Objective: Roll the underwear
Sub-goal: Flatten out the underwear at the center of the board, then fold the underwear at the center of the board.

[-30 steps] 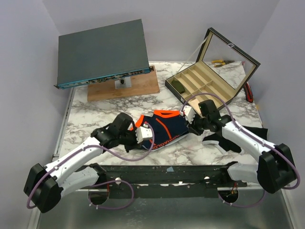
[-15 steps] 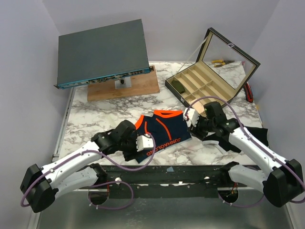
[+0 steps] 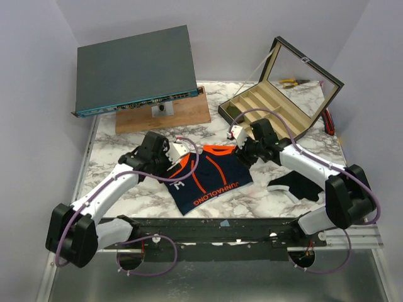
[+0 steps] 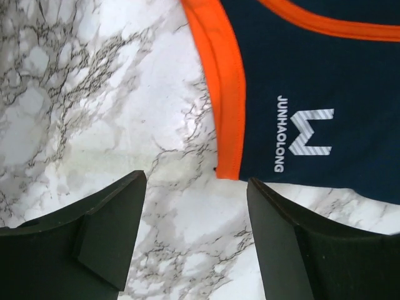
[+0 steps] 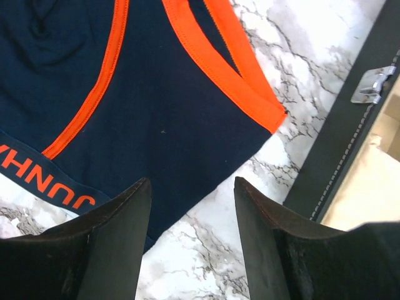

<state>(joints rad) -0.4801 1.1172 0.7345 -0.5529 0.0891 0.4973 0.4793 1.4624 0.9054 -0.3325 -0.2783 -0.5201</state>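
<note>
The underwear (image 3: 211, 178) lies spread flat on the marble table (image 3: 119, 160), navy with orange trim and orange lettering along its near edge. My left gripper (image 3: 178, 157) hovers at its far left corner, open. In the left wrist view the open gripper (image 4: 197, 182) has only marble between its fingers, and the underwear (image 4: 312, 75) with white lettering lies just beyond. My right gripper (image 3: 238, 146) is at the far right corner, also open. In the right wrist view the gripper (image 5: 192, 182) stands over the edge of the underwear (image 5: 156, 106), holding nothing.
A grey network switch (image 3: 135, 69) rests on a wooden board (image 3: 182, 116) at the back left. An open compartment box (image 3: 267, 107) with a clear lid (image 3: 302, 66) stands at the back right. A black cloth (image 3: 296, 187) lies at the right, near a red-handled tool (image 3: 329, 123).
Both grippers opened and let go of the underwear, which went from bunched between them to lying flat. Both arms moved away from me to its far corners.
</note>
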